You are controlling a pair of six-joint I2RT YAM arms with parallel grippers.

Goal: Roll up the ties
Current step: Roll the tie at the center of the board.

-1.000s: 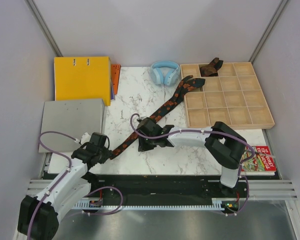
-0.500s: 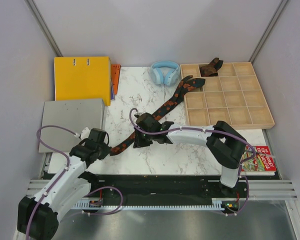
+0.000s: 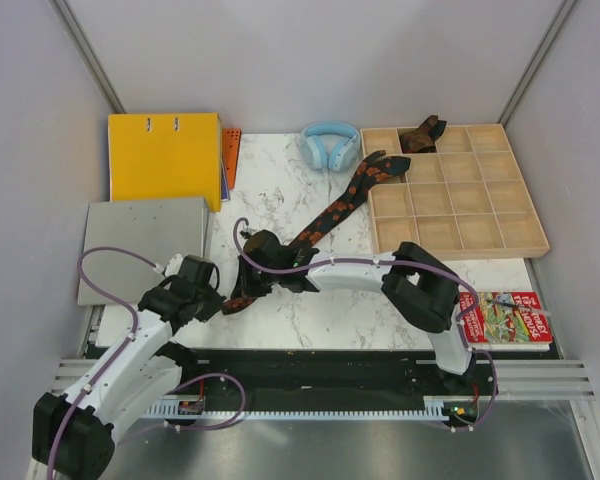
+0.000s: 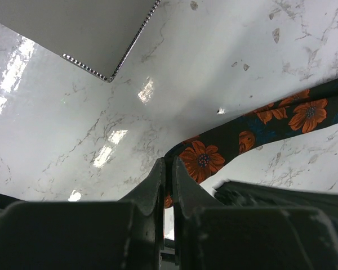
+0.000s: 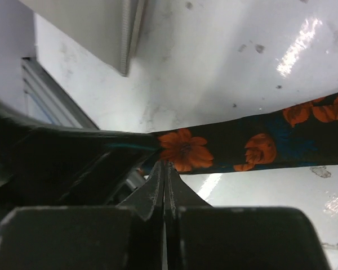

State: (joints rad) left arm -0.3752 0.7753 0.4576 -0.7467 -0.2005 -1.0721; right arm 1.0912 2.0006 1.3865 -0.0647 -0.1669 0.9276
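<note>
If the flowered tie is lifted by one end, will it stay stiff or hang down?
Probably floppy: the flowered tie lies flat, bending over the tray rim. Likely light, being thin cloth. It may slide easily on the glossy marble top.

The top view looks down from the near side on the white marble table. Both wrist views closely share the black orange-flowered fabric necktie at its near-left end.

text legible: none in any view | lettering present: on the cover of the red-covered book, lying just in front of the wooden compartment tray at that tray's right end | state: too small and blurred to make out a single word | brands, numbers, signs: none readable
</note>
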